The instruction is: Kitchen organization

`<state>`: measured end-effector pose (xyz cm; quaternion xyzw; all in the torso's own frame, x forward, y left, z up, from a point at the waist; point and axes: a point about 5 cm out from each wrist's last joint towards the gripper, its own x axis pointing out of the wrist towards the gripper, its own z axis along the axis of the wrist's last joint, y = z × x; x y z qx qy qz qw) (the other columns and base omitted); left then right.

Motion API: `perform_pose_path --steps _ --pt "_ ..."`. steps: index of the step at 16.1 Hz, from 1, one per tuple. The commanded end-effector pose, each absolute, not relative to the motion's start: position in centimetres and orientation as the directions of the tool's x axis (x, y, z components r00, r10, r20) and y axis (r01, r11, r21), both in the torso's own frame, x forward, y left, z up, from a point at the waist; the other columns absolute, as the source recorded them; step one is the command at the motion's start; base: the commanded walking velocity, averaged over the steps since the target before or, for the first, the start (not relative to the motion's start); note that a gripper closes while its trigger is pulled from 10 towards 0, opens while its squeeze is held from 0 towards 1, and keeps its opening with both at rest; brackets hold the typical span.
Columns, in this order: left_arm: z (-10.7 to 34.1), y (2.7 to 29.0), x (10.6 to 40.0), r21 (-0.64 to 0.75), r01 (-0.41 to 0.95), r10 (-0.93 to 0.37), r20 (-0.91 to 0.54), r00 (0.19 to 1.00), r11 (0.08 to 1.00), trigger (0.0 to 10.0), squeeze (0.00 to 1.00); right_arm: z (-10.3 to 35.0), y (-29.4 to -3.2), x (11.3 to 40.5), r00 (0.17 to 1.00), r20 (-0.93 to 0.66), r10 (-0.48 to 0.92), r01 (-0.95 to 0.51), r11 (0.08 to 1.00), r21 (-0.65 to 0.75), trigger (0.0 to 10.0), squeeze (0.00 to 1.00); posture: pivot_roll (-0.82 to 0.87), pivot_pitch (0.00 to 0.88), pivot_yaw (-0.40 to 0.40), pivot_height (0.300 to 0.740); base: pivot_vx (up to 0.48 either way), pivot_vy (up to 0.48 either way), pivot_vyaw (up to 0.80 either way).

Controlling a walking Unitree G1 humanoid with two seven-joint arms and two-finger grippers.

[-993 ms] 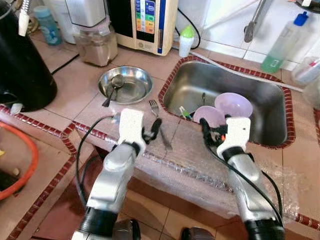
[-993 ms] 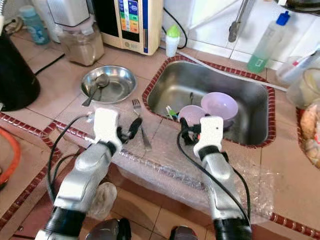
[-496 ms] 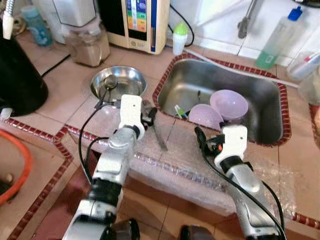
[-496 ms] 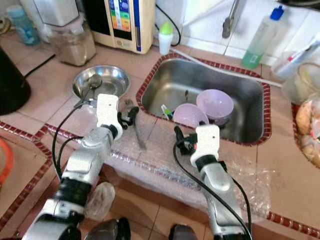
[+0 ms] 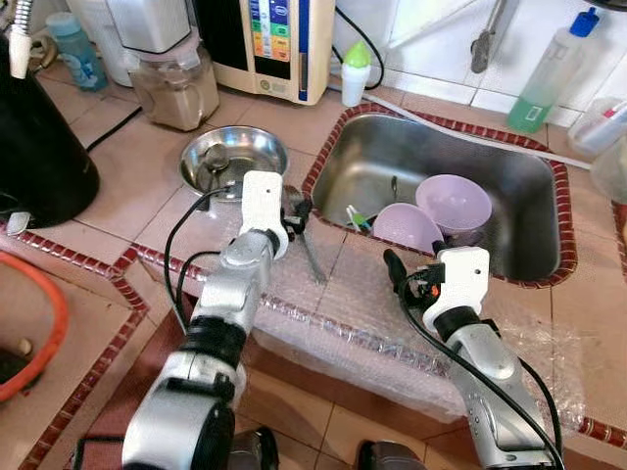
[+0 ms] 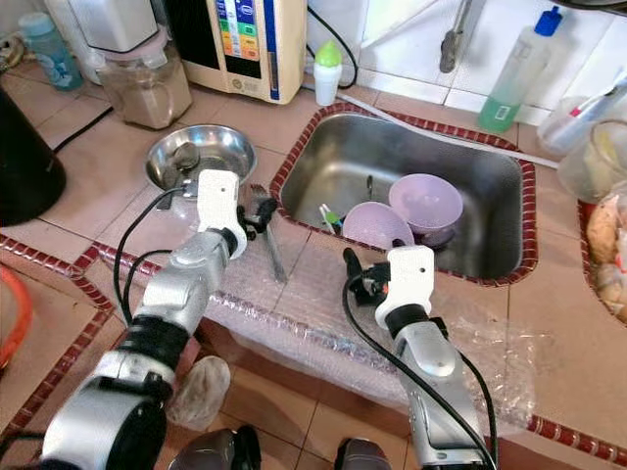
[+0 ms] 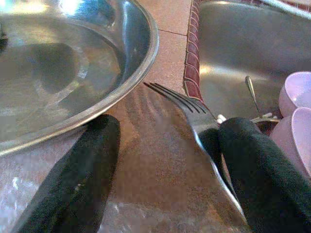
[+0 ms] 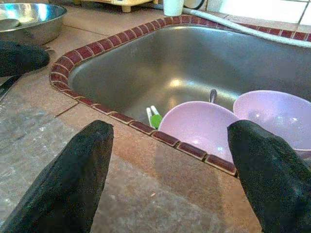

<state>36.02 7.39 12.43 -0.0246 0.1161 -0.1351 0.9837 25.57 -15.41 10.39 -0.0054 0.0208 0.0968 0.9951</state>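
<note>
The left gripper (image 5: 294, 217) reaches over the tiled counter (image 5: 127, 166) between the steel bowl (image 5: 233, 159) and the sink (image 5: 441, 181). Its two black fingers (image 7: 73, 179) stand well apart, straddling the head of a fork (image 7: 192, 109) that lies flat on the counter just by the sink's red-tiled rim. In the left wrist view one finger sits against the fork's neck, apparently touching it, though the contact is hard to confirm; the other finger rests close beside the bowl's outer wall. The fork's tines point toward the back wall, its handle toward the counter's front edge, lying on a sheet of bubble wrap (image 5: 392, 323).

The right gripper (image 5: 400, 277) hovers over the bubble wrap at the sink's near rim, its fingers (image 8: 73, 184) spread wide and holding nothing.

Inside the sink lie two lilac bowls (image 5: 454, 204), side by side, with a green-handled utensil (image 8: 154, 119) and a metal spoon handle (image 8: 212, 95) next to them. The right wrist view makes the green piece and the spoon handle clearer than the head views do. A spoon (image 5: 214, 162) rests in the steel bowl.

At the back stand a cream appliance (image 5: 284, 44) with a coloured button panel, its writing too small to read, a blender jar (image 5: 176, 83), a small green-capped bottle (image 5: 356, 73) and a green liquid bottle with a blue cap (image 5: 554, 69).
</note>
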Motion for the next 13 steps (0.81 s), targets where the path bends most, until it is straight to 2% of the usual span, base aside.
perform_pose_path --steps 1,8,11,13 --pt "11.0 7.2 35.9 -0.056 0.279 -0.283 -0.296 0.912 0.959 0.0 0.0 10.5 -15.7 25.3 0.982 -0.048 0.181 -0.181 0.983 0.0 10.0 0.0 -0.17 0.128 0.04 0.74 0.0 0.0 0.0" --pt "9.7 7.9 35.8 -0.037 0.298 -0.293 -0.33 0.897 0.954 0.0 0.0 10.7 -15.9 25.8 0.984 -0.053 0.172 -0.171 0.985 0.021 10.0 0.0 -0.16 0.12 0.034 0.74 0.0 0.0 0.0" --pt "9.6 8.1 35.7 -0.046 0.311 -0.309 -0.32 0.896 0.949 0.0 0.0 11.2 -14.7 25.8 0.961 -0.026 0.276 -0.273 0.957 0.096 10.0 0.0 -0.16 0.12 0.028 0.74 0.0 0.0 0.0" --pt "9.4 8.0 35.5 -0.058 0.334 -0.334 -0.318 0.887 0.941 0.0 0.0 11.9 -13.4 25.5 0.905 -0.002 0.426 -0.42 0.893 0.16 10.0 0.0 -0.16 0.119 0.024 0.74 0.0 0.0 0.0"
